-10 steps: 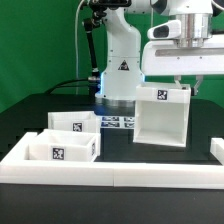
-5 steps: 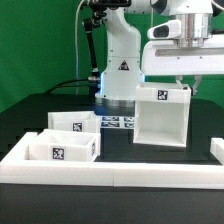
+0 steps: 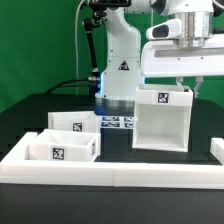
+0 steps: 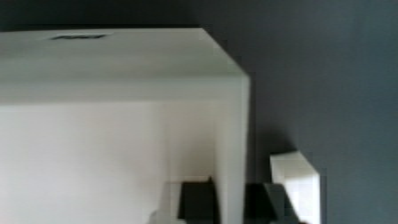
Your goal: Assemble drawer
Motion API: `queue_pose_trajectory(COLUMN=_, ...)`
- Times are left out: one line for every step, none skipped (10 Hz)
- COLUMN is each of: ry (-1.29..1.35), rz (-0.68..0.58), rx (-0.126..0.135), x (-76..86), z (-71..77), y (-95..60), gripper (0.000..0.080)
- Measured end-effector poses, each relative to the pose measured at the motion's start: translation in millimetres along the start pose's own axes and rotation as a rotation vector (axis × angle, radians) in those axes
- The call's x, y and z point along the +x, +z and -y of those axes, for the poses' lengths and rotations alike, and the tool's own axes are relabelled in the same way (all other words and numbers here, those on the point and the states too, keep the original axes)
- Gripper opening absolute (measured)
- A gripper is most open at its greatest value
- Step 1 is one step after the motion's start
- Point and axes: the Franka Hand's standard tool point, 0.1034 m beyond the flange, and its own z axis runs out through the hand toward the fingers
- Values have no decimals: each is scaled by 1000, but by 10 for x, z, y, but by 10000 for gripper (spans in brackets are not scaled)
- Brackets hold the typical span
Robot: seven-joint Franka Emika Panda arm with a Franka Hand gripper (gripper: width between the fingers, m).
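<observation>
The tall, smooth white plastic box (image 3: 160,125), open at the front with a square tag on its top band, stands on the matte black surface (image 3: 30,112). At its 1 o'clock the claw (image 3: 186,87) pinches the top of 1 thin side wall, with dark fingers (image 4: 192,203) against both faces. At the box's 9 o'clock sit 2 low, square-cornered trays close together, the rear tray (image 3: 72,123) and the front tray (image 3: 62,150), just behind the long white border wall (image 3: 150,172).

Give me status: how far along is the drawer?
Done: nothing fitted yet. In hand: the gripper sits at the top of the box housing; closed on its side wall. Left: the nearer tray and the farther tray both lie outside the housing.
</observation>
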Motion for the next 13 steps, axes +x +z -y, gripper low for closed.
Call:
queue_pose_trajectory(ry=7, rz=-10, rx=4, x=123, z=6, y=6, gripper=38)
queue_pose_trajectory(ry=15, rz=-23, rx=8, x=277, z=19, y=13, gripper=38)
queue_pose_trajectory(ry=19, rz=-33, rx=10, x=391, z=12, y=19, gripper=38)
queue_pose_trajectory(ry=14, rz=-47, rx=12, x=539, z=-9, y=22, gripper=38)
queue_pose_trajectory(ry=9, rz=-62, rx=13, x=694, z=-47, y=23, gripper=38)
queue_pose_trajectory(ry=16, rz=-70, rx=13, x=766, z=-68, y=24, gripper=38)
queue_pose_trajectory(ry=20, rz=-76, rx=13, x=829, z=-78, y=27, gripper=38)
queue_pose_trajectory(ry=25, rz=-83, rx=14, x=904, z=-87, y=29, gripper=38)
queue_pose_trajectory(ry=27, rz=-90, rx=15, x=965, z=-84, y=30, gripper=38)
queue_pose_trajectory(ry=28, rz=-93, rx=16, x=997, z=-82, y=33, gripper=38)
queue_pose_trajectory(ry=30, rz=-96, rx=16, x=1022, z=-86, y=33, gripper=38)
queue_pose_trajectory(ry=36, rz=-97, rx=16, x=1028, z=-89, y=30, gripper=38)
queue_pose_trajectory(ry=38, rz=-97, rx=16, x=1028, z=-85, y=29, gripper=38)
